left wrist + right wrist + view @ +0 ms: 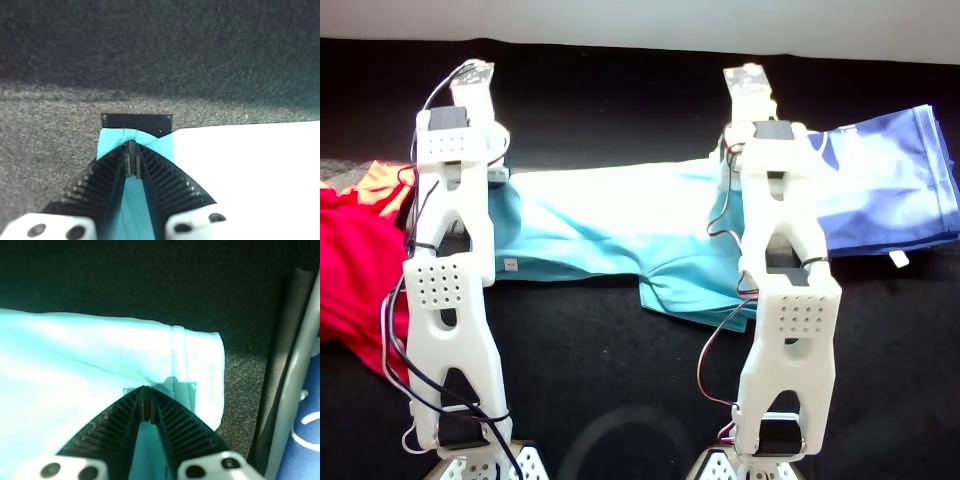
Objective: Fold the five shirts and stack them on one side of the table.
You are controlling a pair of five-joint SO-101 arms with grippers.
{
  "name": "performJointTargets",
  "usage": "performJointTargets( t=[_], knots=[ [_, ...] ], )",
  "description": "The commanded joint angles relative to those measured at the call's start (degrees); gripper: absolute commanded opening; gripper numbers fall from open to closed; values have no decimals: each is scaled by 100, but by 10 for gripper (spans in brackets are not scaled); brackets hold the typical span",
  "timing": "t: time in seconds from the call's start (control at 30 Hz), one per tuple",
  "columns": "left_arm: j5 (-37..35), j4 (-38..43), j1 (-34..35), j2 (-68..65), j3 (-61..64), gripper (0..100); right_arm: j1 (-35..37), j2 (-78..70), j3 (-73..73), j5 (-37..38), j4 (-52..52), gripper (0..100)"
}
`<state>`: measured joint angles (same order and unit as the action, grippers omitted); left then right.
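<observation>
**Early in the job: you have one shirt in hand and no finished stack yet.**

Both grippers are clamped on the teal shirt (620,235), which lies stretched across the middle of the high view on the black table (620,400). Your left gripper (132,162) has its fingers pressed together on the shirt's left end, and your right gripper (146,407) pinches a hemmed corner near the right end. The lower edge of the shirt looks bunched, but the shirt is already folded in half lengthwise. The blue shirt (890,190) lies fairly flat at the right edge of the frame, but I cannot tell whether it is folded. The red shirt (355,270) is heaped at the left edge with an orange cloth (380,180) above it, and both still need folding.
</observation>
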<state>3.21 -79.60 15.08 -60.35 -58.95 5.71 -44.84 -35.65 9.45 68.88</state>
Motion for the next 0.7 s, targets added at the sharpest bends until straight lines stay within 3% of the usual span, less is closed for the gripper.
performJointTargets(
  t=[0.0,0.37,0.5,0.67],
  knots=[
    [-35,149,180,22,-224,9,-31,-224,-295,-18,-40,7],
    [-387,686,549,66,-224,9,-347,-532,-585,-44,-479,7],
    [-404,607,523,101,-233,9,-303,-268,-1121,-44,84,7],
    [-404,-70,514,426,-708,9,-321,40,-1851,-44,848,7]
  ],
)
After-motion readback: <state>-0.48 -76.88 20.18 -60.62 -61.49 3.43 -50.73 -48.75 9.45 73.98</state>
